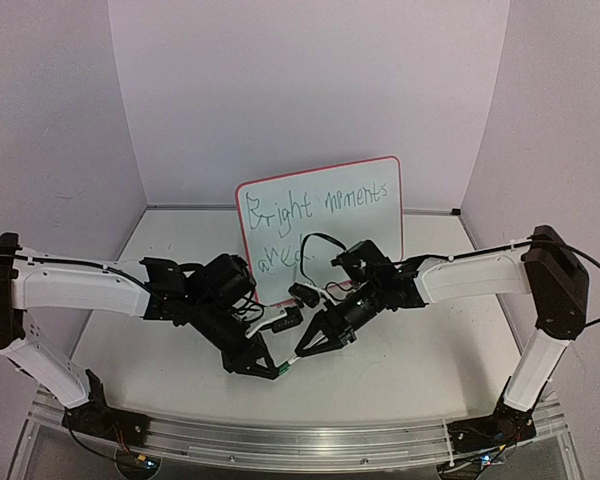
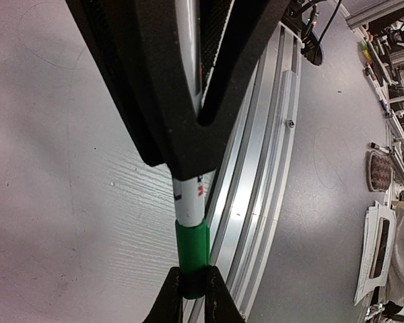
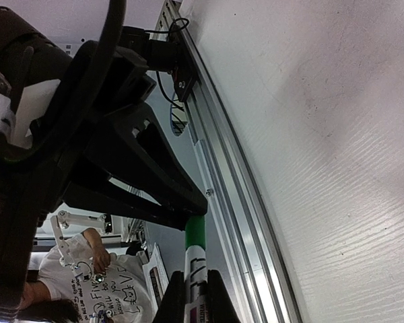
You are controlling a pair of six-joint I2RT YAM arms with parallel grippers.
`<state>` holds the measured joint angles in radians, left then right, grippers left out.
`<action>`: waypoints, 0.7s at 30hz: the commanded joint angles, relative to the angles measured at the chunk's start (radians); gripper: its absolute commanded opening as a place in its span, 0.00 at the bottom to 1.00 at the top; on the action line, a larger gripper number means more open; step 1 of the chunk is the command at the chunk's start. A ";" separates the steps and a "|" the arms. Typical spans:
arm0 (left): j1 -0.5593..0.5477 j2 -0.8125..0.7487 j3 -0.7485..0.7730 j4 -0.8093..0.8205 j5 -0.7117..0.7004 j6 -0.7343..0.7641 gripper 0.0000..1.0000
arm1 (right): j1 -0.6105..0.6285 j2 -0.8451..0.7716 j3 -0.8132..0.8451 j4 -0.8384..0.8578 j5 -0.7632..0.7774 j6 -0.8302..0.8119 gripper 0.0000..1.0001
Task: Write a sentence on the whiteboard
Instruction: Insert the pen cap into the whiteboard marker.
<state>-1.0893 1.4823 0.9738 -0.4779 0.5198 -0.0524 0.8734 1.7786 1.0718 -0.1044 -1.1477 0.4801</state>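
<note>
The whiteboard stands upright at the back centre, red-pink rim, with green handwriting "Bright moments" and part of a second line. A white marker with a green cap is held between both grippers low over the table's front. My left gripper is shut on the green cap; it shows in the top view. My right gripper is shut on the marker's white body, just behind the cap; it shows in the top view. The cap sits on the marker.
An aluminium rail runs along the table's near edge, right below the grippers. White walls close in the sides and back. A person sits beyond the table edge. Loose cables hang in front of the board.
</note>
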 commanded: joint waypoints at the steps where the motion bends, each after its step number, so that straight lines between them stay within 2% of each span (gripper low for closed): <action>1: -0.001 0.010 0.107 0.182 0.046 0.015 0.00 | 0.033 -0.001 0.034 0.062 -0.053 -0.022 0.00; 7: -0.001 -0.004 0.099 0.294 0.028 -0.007 0.00 | 0.034 0.001 0.033 0.080 -0.083 -0.011 0.00; 21: 0.000 -0.019 0.119 0.404 -0.005 0.006 0.00 | 0.046 -0.007 0.028 0.132 -0.139 0.019 0.00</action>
<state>-1.0905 1.4940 0.9874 -0.4728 0.5480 -0.0715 0.8726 1.7786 1.0714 -0.1146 -1.1909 0.4856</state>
